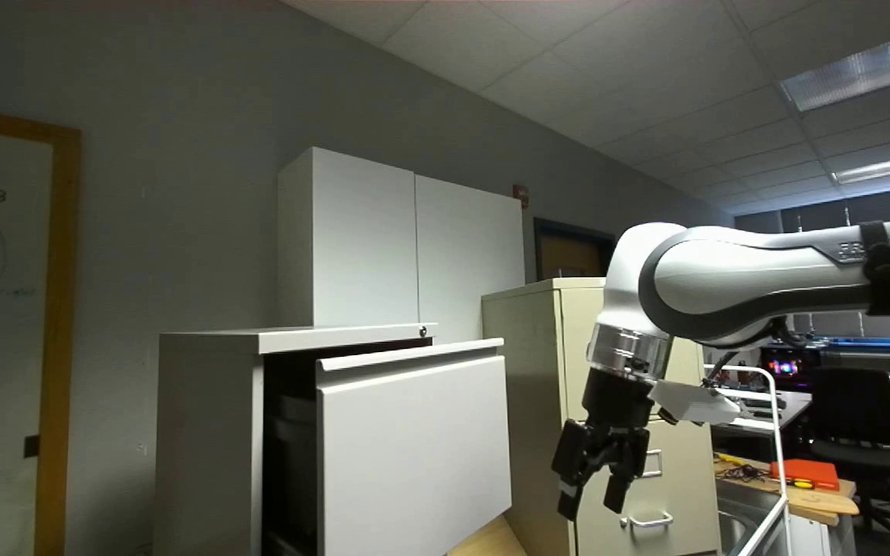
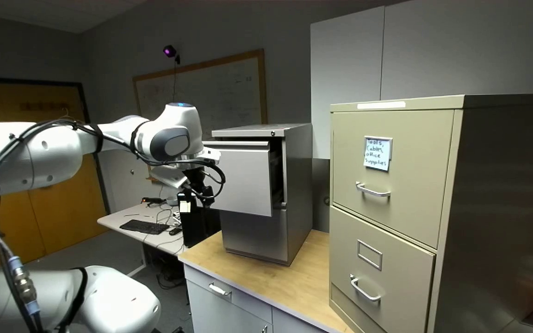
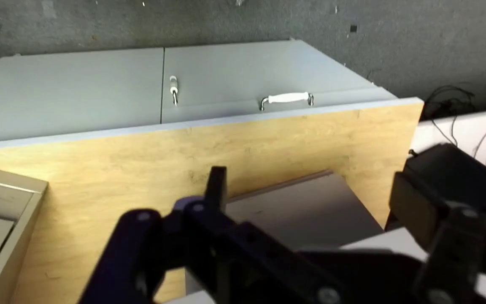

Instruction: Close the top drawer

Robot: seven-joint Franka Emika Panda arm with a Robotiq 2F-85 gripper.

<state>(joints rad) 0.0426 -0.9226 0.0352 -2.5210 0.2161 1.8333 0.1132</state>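
The top drawer is pulled out of the low grey cabinet, and its flat pale front shows in both exterior views (image 1: 414,455) (image 2: 243,178). The cabinet body (image 1: 205,440) stands on a wooden counter, with a dark gap behind the drawer front. In the wrist view, parts of the drawer front (image 3: 388,242) show pale behind the fingers, above the lower front (image 3: 285,211). My gripper (image 1: 592,502) points down in front of the drawer front, apart from it in that view. It also shows in the wrist view (image 3: 312,196), with its fingers spread and nothing between them.
A beige filing cabinet (image 2: 387,175) with handled drawers stands beside the grey cabinet on the wooden counter (image 2: 266,282). A white two-door cupboard (image 1: 368,239) is behind. A desk (image 2: 164,236) with a keyboard and a black box (image 2: 197,222) stand beyond the counter's end.
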